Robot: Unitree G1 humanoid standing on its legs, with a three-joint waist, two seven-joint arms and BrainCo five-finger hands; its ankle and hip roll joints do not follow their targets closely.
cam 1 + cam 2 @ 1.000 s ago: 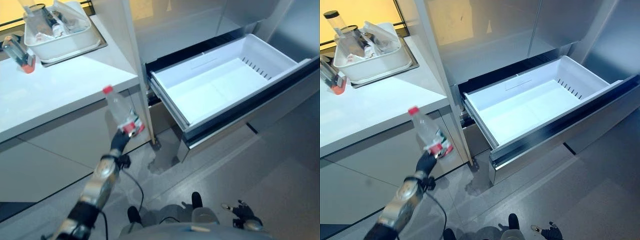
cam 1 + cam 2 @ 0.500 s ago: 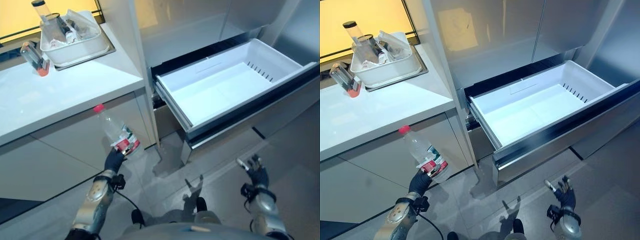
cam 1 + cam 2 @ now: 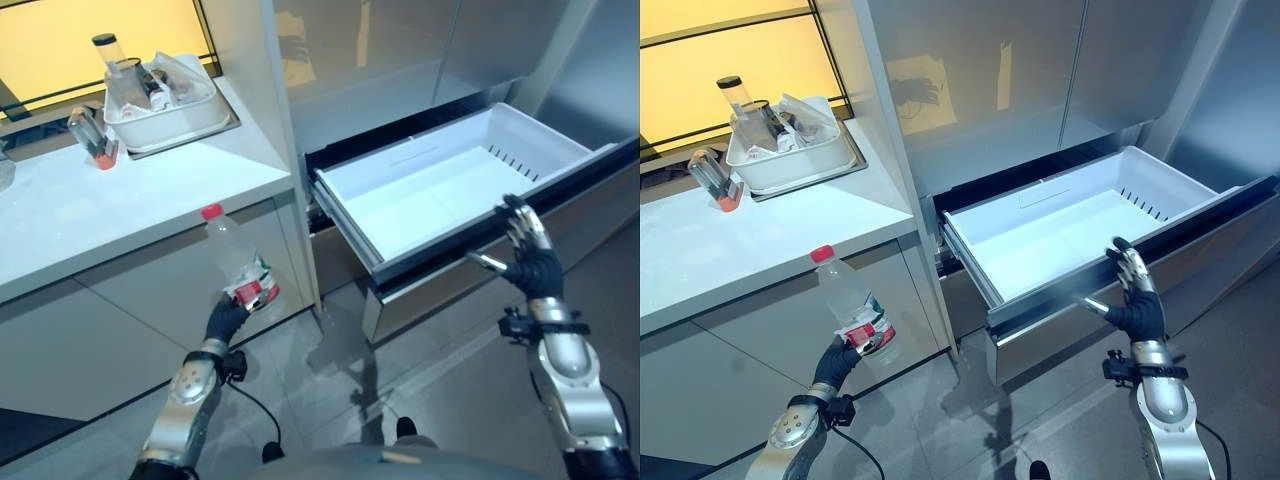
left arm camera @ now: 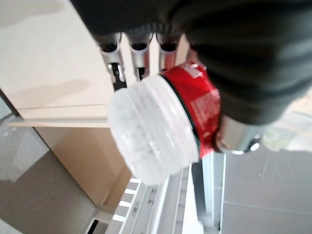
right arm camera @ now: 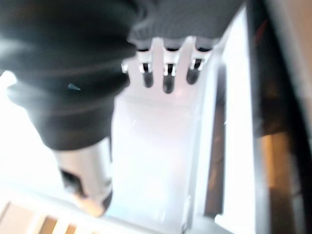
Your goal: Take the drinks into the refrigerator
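A clear plastic bottle (image 3: 237, 258) with a red cap and red label stands nearly upright in my left hand (image 3: 225, 318), whose fingers curl round its lower end in front of the counter's cabinet. In the left wrist view the bottle's base (image 4: 151, 137) and red label show between the fingers (image 4: 113, 61) and thumb. The refrigerator's white drawer (image 3: 450, 170) is pulled out and holds nothing. My right hand (image 3: 530, 262) is raised open, fingers straight, just before the drawer's dark front edge (image 3: 1110, 285). The right wrist view looks past the straight fingers (image 5: 167, 73) into the white drawer (image 5: 146, 161).
A white counter (image 3: 110, 205) runs along the left, carrying a white bin (image 3: 165, 95) of several kitchen items and a small bottle with a red end (image 3: 92, 138). The refrigerator's grey doors (image 3: 990, 70) rise behind the drawer. Grey floor (image 3: 440, 390) lies below.
My right hand has risen from near the floor to the drawer's front edge. The left hand with the bottle has stayed at about the same height. The camera has shifted.
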